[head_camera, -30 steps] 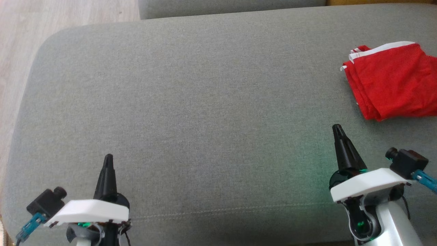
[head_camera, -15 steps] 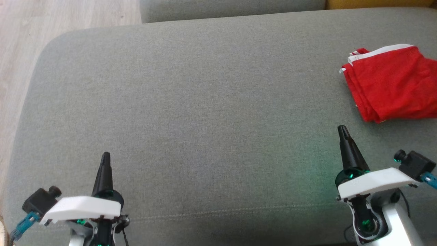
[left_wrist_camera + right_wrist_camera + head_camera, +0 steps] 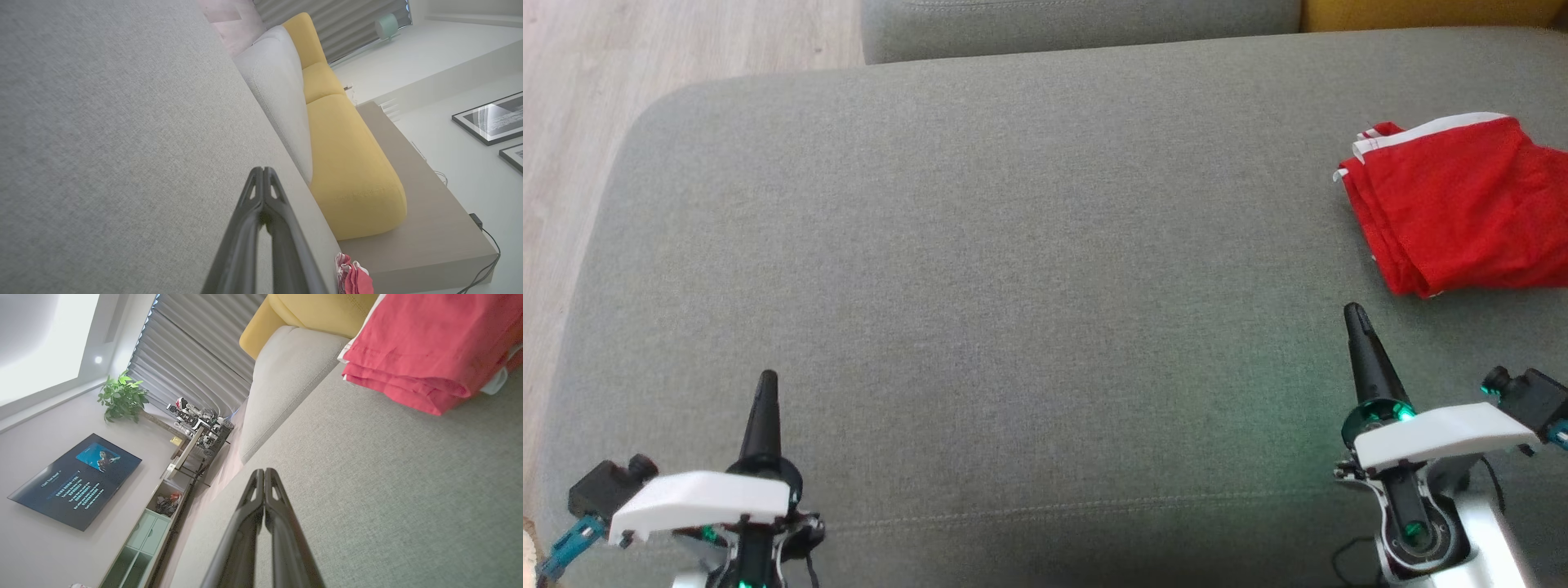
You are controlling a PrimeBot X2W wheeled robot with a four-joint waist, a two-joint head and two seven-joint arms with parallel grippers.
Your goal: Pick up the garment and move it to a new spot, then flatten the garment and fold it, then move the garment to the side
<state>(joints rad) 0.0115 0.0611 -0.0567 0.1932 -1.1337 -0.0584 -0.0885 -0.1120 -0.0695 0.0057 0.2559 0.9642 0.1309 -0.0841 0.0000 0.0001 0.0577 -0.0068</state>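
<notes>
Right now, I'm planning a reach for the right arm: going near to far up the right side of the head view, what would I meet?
From near to far: right claw → red garment → yellow cushion at the top edge.

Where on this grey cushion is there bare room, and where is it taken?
The grey cushion is bare from its left edge to the folded red garment at far right. Near edge: left gripper and right gripper, both shut, empty, with open fabric between them.
</notes>
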